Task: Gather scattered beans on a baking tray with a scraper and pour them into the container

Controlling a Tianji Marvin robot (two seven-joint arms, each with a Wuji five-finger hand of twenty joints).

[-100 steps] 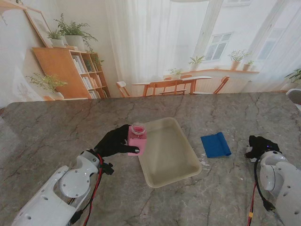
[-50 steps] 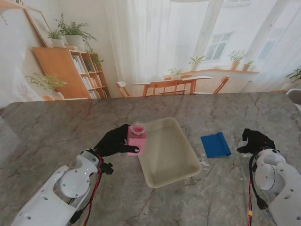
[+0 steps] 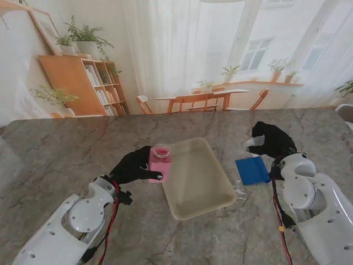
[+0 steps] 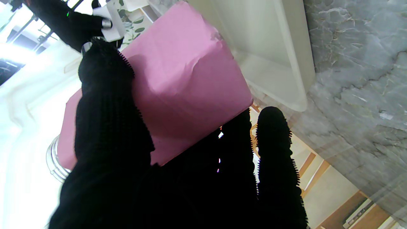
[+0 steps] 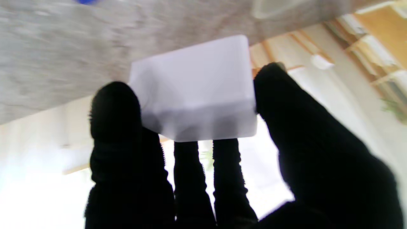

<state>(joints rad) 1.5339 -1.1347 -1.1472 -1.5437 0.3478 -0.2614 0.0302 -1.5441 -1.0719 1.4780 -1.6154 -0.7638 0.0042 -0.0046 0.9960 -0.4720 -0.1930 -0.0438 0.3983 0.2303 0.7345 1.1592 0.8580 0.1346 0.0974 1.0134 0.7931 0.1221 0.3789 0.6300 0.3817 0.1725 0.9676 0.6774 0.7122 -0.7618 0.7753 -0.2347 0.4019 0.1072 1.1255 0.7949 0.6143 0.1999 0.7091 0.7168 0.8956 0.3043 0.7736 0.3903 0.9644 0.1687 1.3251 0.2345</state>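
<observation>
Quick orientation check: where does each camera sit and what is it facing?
Stand view: overhead, looking down at baking tray, blue scraper; both arms show.
Left wrist view: along left robot hand gripping pink container.
Right wrist view: along right robot hand holding white box.
Stand and left wrist views share container and tray.

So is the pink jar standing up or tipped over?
Standing up. The pink-wrapped clear jar has its open mouth facing up, held by the left hand.
</observation>
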